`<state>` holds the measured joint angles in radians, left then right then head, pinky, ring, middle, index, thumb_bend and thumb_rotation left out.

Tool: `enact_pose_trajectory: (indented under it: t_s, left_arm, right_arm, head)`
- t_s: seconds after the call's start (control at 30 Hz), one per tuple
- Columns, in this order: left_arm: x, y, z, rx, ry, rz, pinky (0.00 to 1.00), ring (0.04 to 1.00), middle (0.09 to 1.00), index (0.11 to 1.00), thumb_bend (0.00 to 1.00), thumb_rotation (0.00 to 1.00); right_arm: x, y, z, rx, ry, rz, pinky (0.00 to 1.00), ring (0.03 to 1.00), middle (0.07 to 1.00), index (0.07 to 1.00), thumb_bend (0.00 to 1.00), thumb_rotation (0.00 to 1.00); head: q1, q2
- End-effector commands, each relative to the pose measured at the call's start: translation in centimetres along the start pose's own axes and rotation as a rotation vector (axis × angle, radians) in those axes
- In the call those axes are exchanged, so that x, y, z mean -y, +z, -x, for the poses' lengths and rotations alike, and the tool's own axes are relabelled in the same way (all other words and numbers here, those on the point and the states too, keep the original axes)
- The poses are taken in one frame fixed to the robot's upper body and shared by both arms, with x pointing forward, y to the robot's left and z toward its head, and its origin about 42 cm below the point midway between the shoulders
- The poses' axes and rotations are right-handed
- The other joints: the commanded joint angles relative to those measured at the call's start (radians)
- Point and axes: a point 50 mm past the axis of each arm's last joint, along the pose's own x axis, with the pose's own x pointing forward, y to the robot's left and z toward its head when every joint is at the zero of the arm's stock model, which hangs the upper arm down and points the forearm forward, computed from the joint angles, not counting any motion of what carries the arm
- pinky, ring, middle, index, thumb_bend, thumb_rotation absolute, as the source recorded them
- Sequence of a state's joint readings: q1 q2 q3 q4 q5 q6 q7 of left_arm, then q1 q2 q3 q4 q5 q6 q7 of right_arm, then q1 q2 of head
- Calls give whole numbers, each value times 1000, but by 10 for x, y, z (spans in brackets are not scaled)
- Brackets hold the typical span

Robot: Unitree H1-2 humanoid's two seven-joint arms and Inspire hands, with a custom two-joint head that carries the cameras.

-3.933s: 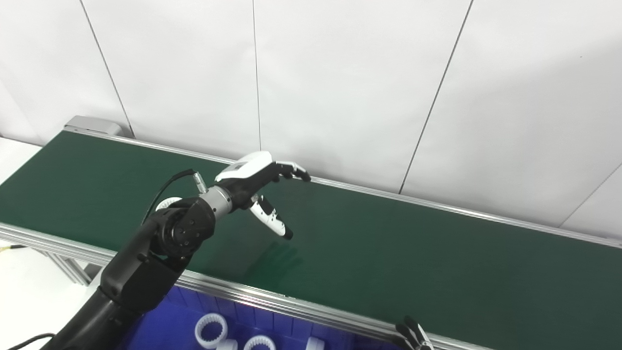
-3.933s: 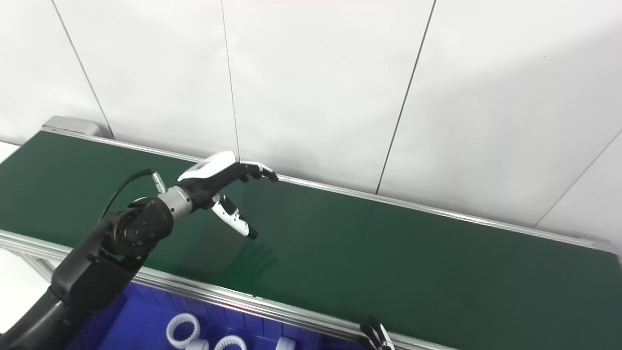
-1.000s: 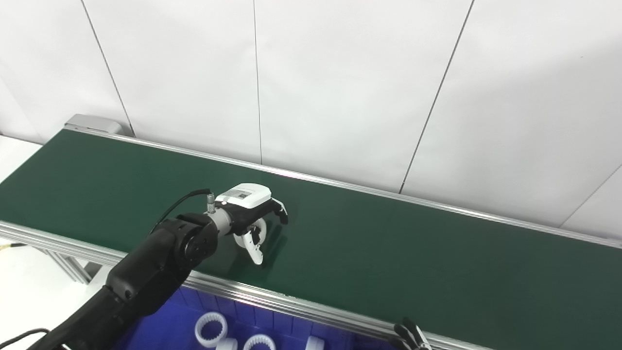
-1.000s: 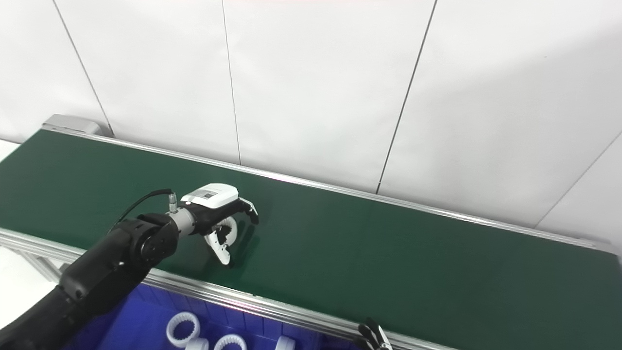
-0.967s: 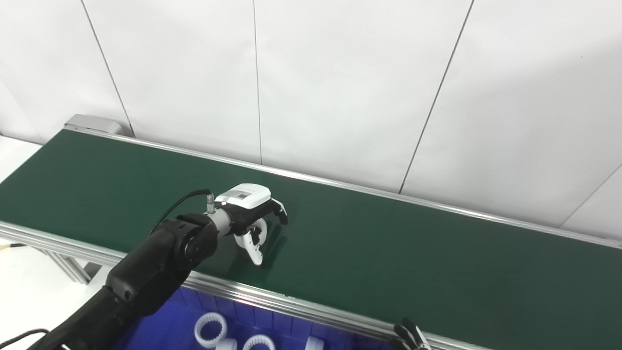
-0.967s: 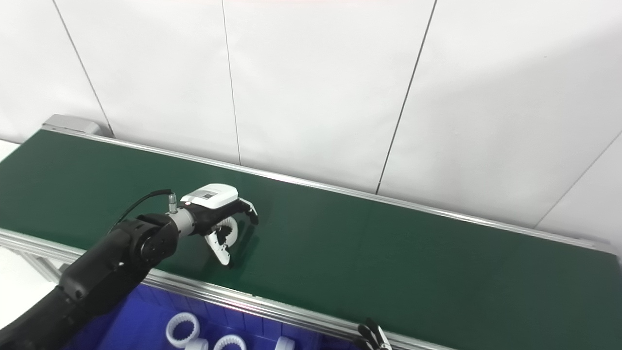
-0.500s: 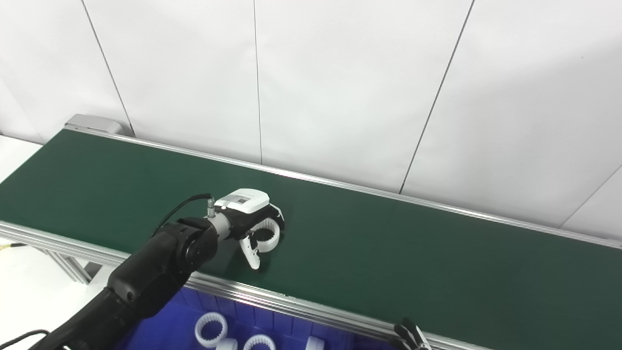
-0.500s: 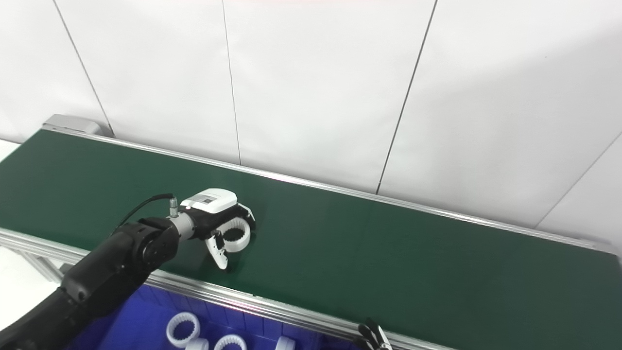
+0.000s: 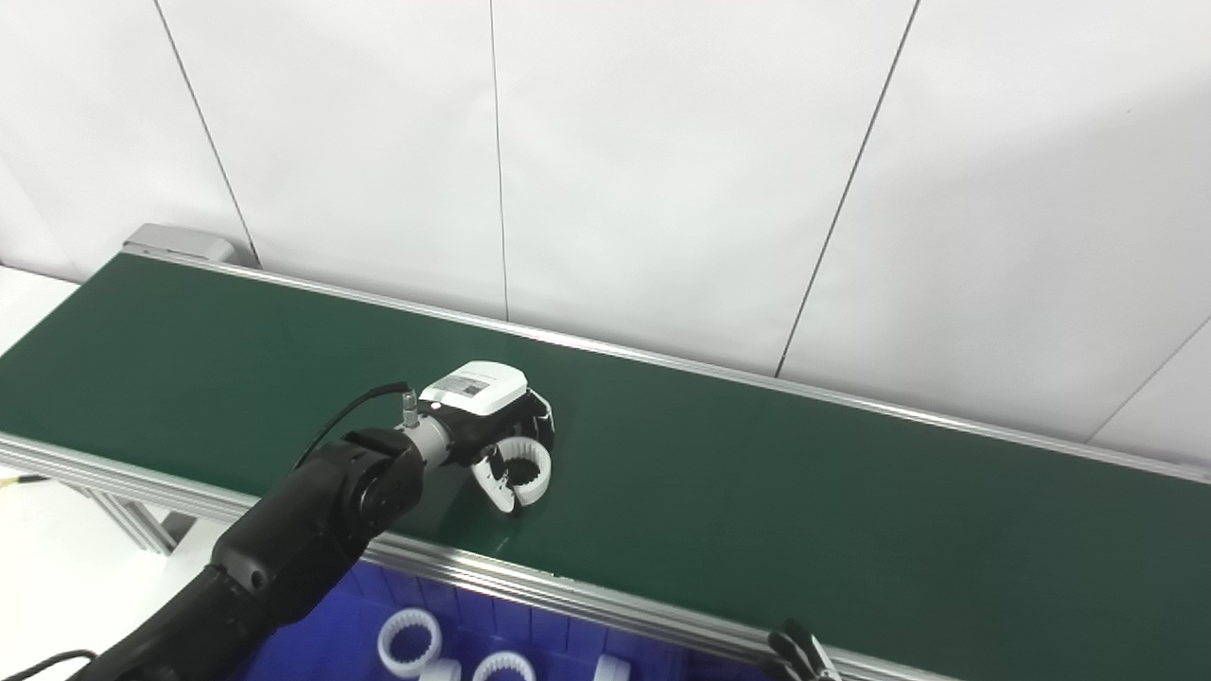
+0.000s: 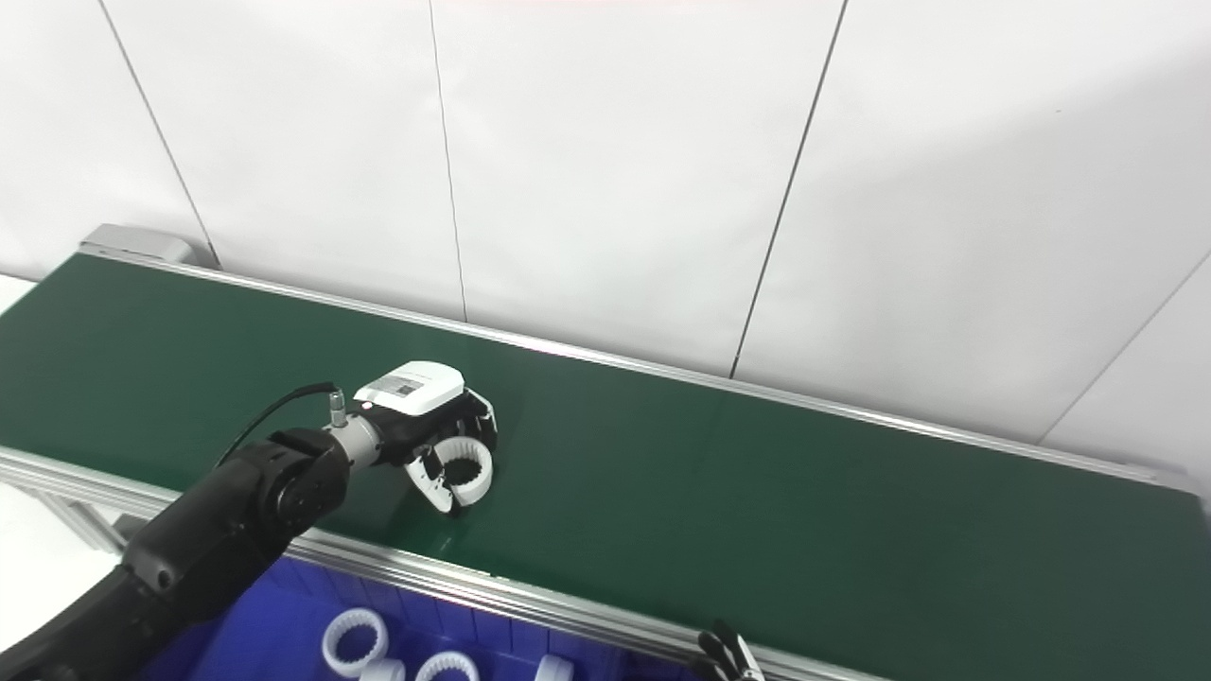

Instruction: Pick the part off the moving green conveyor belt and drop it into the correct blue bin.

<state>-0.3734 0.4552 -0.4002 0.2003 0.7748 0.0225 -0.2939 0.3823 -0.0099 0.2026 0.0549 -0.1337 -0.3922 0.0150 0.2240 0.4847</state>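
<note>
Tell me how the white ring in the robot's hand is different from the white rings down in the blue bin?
The held ring is over the green belt, gripped by the left hand; the bin rings lie loose in the blue bin. The held ring is tilted; the bin rings lie at mixed angles. All are white, toothed inside.

This looks like a factory-style test cell or robotics lab. A long green conveyor belt [image 9: 757, 492] with aluminium side rails [image 9: 568, 591] runs across the view before plain white wall panels [image 9: 662, 170]. Below the belt's near edge sits a blue bin [image 9: 341, 634] holding identical white toothed rings [image 9: 409, 641], sorted stock rather than household goods.
</note>
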Motion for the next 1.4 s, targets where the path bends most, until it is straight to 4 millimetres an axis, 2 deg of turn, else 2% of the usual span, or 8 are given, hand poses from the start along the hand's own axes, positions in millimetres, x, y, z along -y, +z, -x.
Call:
enact_pose_trajectory:
  t_s: [0.0,0.7,0.8,1.03,1.13,1.2,1.37]
  left_arm:
    - [-18,1,-2,29,82,-6,640,420,455,548,496,0]
    - [-20,5,3,42,96,33,599,417,442,543,496,0]
    - [-23,11,8,51,105,45,599,415,451,546,496,0]
    - [-34,33,39,103,189,145,638,417,456,552,496,0]
    - [-32,41,51,123,208,181,600,405,460,553,495,0]
    - [-28,47,59,133,219,208,485,389,470,551,494,0]
    - [-19,58,78,135,241,306,372,381,471,549,494,0]
  right_arm:
    - [0,12,-2,77,-5,-1,730,820,875,918,452,581]
    - [3,12,0,74,-6,-6,737,822,876,919,453,575]
    - [3,12,1,69,-6,-15,741,827,880,919,463,575]
    - [5,13,2,73,-5,-5,736,824,877,916,478,602]
    - [7,13,3,73,-5,-6,734,822,876,915,486,605]
    - [7,13,3,72,-4,-2,729,824,877,914,484,599]
    - [9,13,4,71,-5,-4,728,819,874,914,485,591]
  head:
    - [0,1]
    - [-1,8]
    - [-2,10]
    - [-6,17]
    - [-6,19]
    - [-7,19]
    - [-11,23]
